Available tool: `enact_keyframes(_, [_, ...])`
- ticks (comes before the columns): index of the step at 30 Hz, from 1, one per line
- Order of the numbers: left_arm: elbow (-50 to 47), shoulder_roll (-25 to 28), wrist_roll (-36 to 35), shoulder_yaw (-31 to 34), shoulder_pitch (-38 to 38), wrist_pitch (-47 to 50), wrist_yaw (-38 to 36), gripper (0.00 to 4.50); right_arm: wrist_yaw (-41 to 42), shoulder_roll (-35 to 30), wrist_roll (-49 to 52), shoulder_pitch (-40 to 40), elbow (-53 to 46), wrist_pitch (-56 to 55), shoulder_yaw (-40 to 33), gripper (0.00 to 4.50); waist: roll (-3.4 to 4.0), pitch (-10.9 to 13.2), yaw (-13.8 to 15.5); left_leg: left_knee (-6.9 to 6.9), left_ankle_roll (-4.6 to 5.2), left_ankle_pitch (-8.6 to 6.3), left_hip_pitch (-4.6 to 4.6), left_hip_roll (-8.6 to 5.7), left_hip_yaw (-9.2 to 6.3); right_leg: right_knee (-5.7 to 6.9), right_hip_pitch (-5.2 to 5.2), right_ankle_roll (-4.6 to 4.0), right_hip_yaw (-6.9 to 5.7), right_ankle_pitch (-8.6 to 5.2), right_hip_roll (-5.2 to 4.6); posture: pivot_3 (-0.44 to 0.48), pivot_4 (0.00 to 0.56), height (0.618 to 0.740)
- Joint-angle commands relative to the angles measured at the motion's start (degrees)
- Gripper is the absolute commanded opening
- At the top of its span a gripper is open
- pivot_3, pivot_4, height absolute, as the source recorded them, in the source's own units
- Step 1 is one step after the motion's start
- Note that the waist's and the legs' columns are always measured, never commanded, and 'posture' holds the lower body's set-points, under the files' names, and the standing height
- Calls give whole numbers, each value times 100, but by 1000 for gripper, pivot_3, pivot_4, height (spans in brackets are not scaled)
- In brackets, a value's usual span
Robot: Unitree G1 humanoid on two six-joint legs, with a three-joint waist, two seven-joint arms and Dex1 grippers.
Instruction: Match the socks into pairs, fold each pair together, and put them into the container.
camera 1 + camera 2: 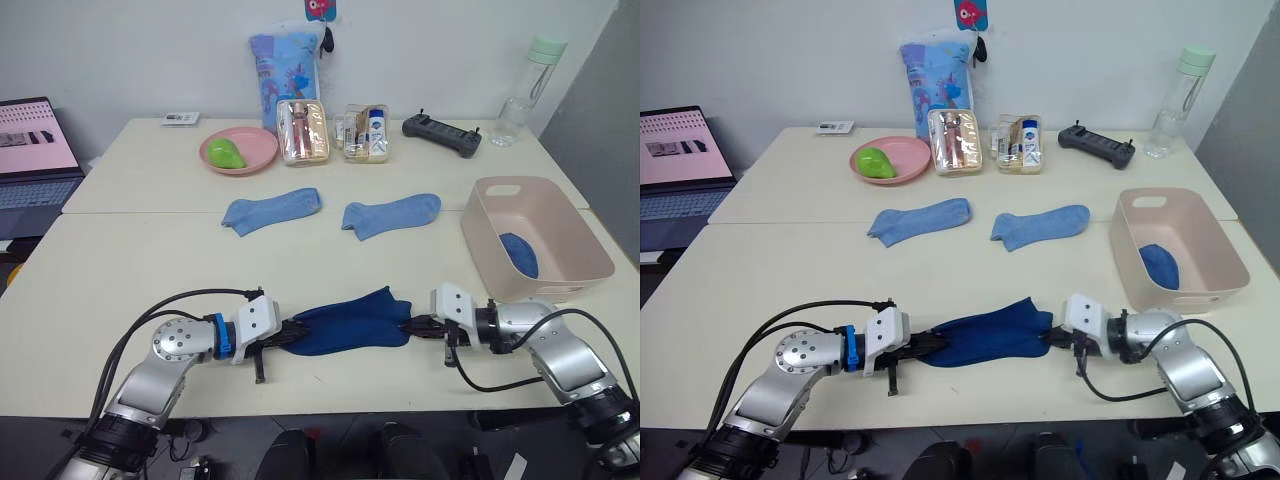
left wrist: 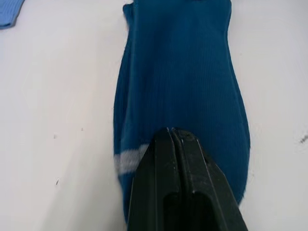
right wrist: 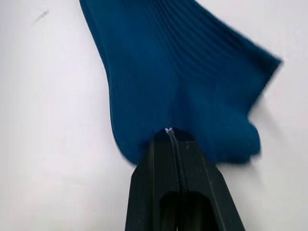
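Your left gripper (image 1: 288, 335) and right gripper (image 1: 412, 325) each pinched shut on opposite ends of dark blue sock (image 1: 350, 320), lying flat near table's (image 1: 120, 270) front edge. Farther back, two light blue socks (image 1: 271, 210) (image 1: 391, 214) side by side. Pink container (image 1: 545, 275) at right held another blue sock (image 1: 520, 254).

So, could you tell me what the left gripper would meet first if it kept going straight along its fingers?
The dark blue sock it already pinches; beyond that, probably the right gripper at the sock's other end.
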Motion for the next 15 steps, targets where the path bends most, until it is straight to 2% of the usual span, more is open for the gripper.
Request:
enact_keyframes(1, [-405,117,-347,271,55,155,-92,29,-154,6,698,-64,-647,948,-518,0,1,3,0,0,0,0,0,1,0,0,-1,0,0,0,0,0,150,740])
enact_keyframes(2, [-479,134,-399,318,59,184,-85,29,-220,13,823,-80,-744,1158,-618,0,1,5,-1,0,0,0,-3,1,-1,2,-4,-1,0,-1,0,0,150,740])
enact_keyframes(5, [-884,232,-649,568,138,383,-37,0,-689,112,1218,-132,-990,2082,-992,607,1,6,0,0,0,0,-10,2,-6,2,-8,-1,-2,-1,0,0,150,740])
enact_keyframes(8, [-1182,273,-707,648,248,519,60,0,-1288,322,1182,-181,-997,2692,-1025,1633,0,5,4,0,0,0,-13,2,-9,0,-8,-1,-3,-1,-1,0,150,740])
enact_keyframes(13, [-1289,155,-638,547,278,578,200,0,-1511,381,995,-223,-957,3012,-559,3459,2,6,1,0,0,0,-18,1,-8,-1,-11,-1,-3,-1,-1,0,150,740])
enact_keyframes(14, [-1287,129,-623,519,264,574,217,0,-1600,454,969,-249,-912,3035,-500,3748,2,6,1,0,0,0,-18,1,-9,-2,-11,-1,-3,-1,-1,0,150,740])
enact_keyframes(15, [-1283,114,-617,505,253,571,228,0,-1668,504,953,-268,-884,3038,-469,3748,2,6,1,0,0,0,-18,1,-8,-2,-11,-1,-3,-1,-1,0,150,740])
